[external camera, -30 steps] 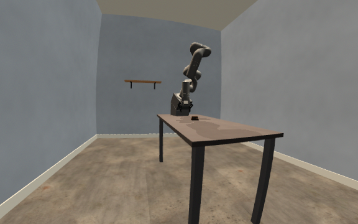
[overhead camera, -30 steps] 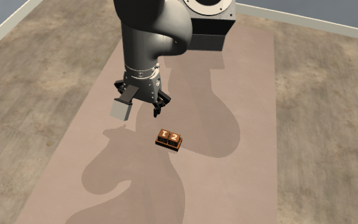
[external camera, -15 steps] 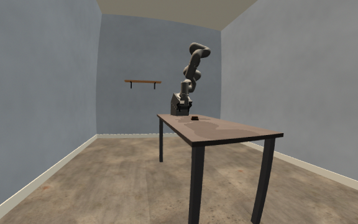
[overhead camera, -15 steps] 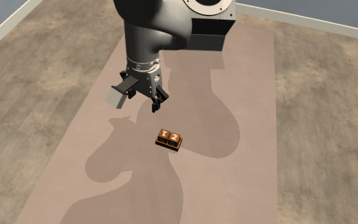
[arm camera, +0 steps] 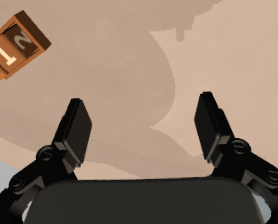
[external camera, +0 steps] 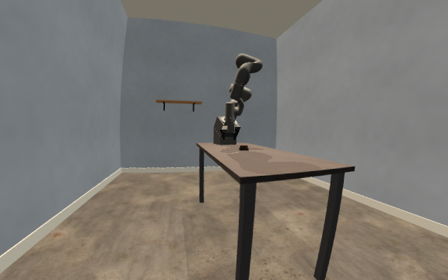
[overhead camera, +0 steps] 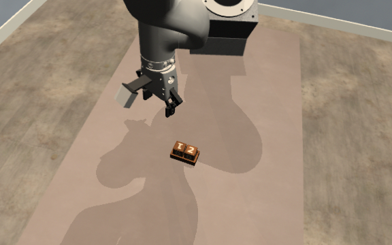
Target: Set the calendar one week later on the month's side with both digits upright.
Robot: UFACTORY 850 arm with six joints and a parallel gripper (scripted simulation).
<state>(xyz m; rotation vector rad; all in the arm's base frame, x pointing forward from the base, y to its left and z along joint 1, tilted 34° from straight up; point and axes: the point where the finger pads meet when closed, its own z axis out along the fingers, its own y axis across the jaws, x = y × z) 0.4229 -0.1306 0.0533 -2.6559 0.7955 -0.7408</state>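
Here the open, empty gripper (arm camera: 142, 129) hangs well apart from the calendar (overhead camera: 184, 153).

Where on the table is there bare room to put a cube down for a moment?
Bare top shows all around the calendar tray: a wide patch between it and the table's near edge, and strips toward both long edges. It is tighter toward the arm's base, where the open, empty pincer hangs above the table.
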